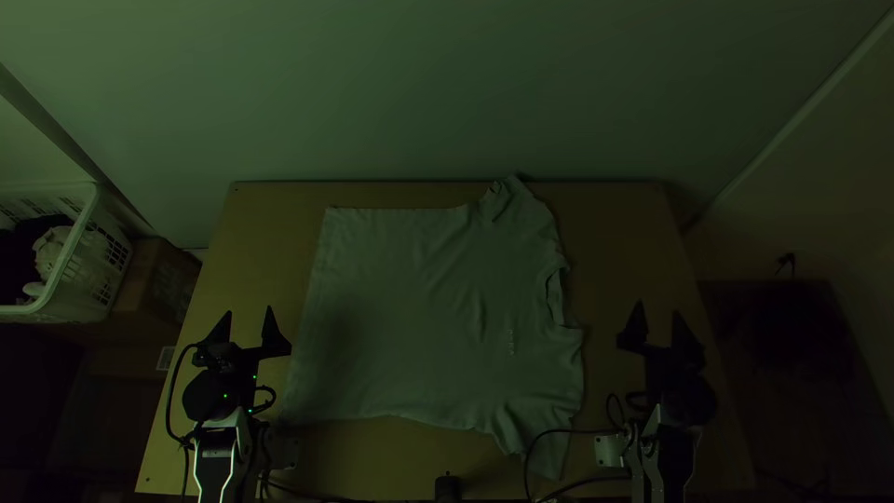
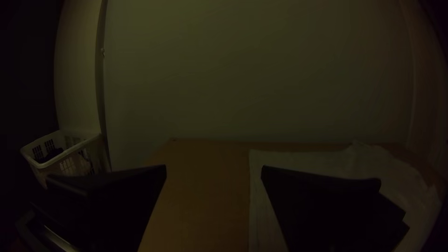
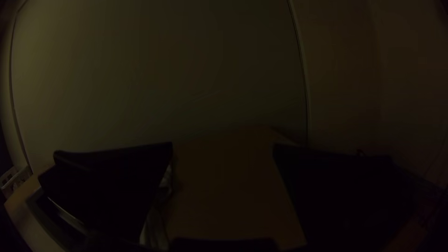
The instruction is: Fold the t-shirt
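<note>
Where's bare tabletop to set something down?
Two patches of table: far right, between t-shirt and edge, beyond the right gripper; far left, beyond the left gripper. Crowded: middle, under the t-shirt; near side, arms and cables.

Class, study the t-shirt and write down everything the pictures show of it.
The t-shirt is pale, soft-looking cloth, spread unfolded on the table, with its straight hem toward the left arm and its neck opening toward the right. Wrinkles run across it, mostly on the neck half, where small marks show. One sleeve reaches the far edge, rumpled; the other points toward the near edge. A black cable passes over that near sleeve; whether they touch, I cannot tell.
</note>
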You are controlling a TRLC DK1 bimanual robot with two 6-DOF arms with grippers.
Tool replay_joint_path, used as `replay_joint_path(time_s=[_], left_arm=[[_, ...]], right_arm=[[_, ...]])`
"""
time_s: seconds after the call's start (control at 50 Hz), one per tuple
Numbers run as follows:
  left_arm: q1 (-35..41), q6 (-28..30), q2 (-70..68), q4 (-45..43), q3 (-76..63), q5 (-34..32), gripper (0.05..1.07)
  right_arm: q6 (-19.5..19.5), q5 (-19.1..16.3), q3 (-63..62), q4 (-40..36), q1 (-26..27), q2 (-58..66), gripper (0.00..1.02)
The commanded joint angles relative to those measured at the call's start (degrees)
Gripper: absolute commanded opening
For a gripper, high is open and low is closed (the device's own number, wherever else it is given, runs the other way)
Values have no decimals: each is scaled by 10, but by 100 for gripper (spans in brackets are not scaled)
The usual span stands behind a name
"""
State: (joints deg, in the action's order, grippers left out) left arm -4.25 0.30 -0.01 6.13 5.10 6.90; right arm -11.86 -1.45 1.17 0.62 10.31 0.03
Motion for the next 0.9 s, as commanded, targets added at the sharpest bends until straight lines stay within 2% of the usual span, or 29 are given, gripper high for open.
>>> replay_joint_path(time_s=[0.0, 0.7, 0.82, 0.88], left_arm=[[-2, 11, -2, 26, -21, 1, 103], [-2, 11, -2, 26, -21, 1, 103], [6, -71, -2, 27, -20, -7, 103], [9, -86, -2, 27, -20, -7, 103]], right_arm=[[5, 2, -7, -12, 3, -2, 98], [5, 2, -7, -12, 3, -2, 98], [3, 2, -7, -12, 2, -2, 98], [3, 2, -7, -12, 0, -2, 98]])
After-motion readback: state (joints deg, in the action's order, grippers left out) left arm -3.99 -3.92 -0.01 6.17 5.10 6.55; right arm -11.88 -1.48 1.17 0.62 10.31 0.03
